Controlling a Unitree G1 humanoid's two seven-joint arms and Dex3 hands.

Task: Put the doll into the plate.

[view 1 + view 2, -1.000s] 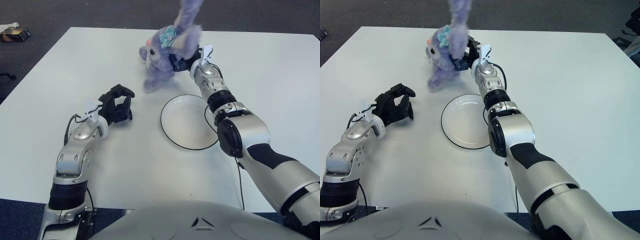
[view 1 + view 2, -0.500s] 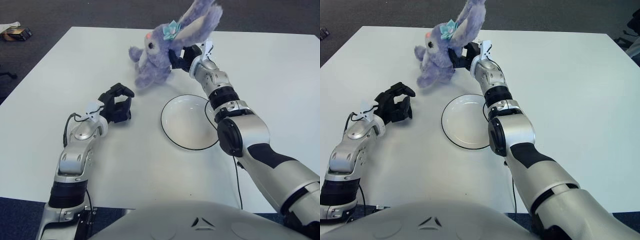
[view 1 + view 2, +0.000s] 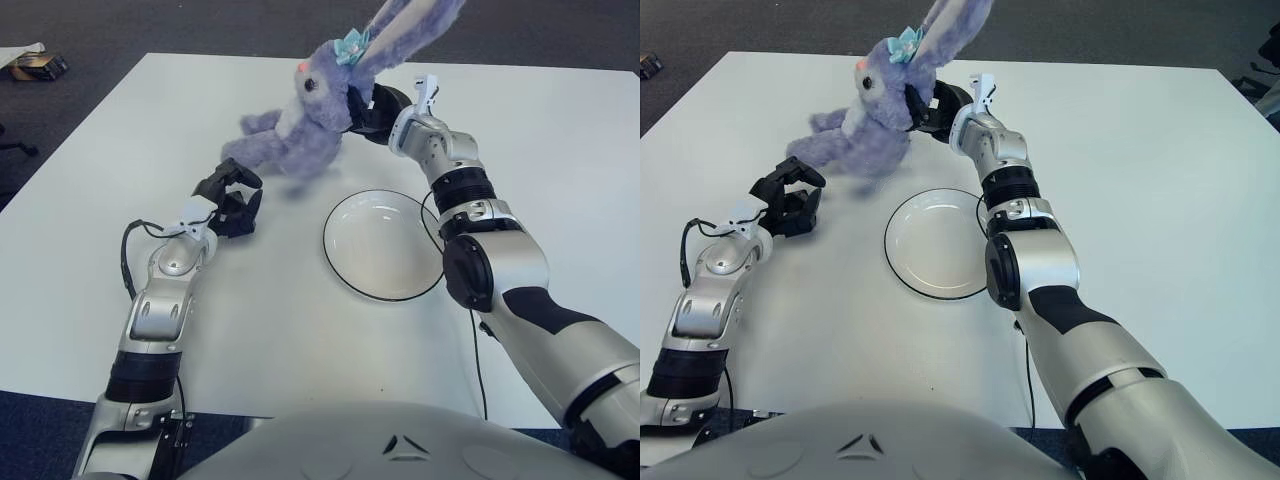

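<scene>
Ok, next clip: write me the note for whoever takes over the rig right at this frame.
Right hand: shut on the doll, holding it above the table, beyond the plate's far-left rim.
Left hand: holds nothing, fingers curled, just below the doll's dangling feet; whether it touches them I cannot tell.
Plate: white with a dark rim, on the table between the two arms, nothing in it.
Done: doll picked up.
Left: bring the doll over the plate, lower it in, open the right hand.
</scene>
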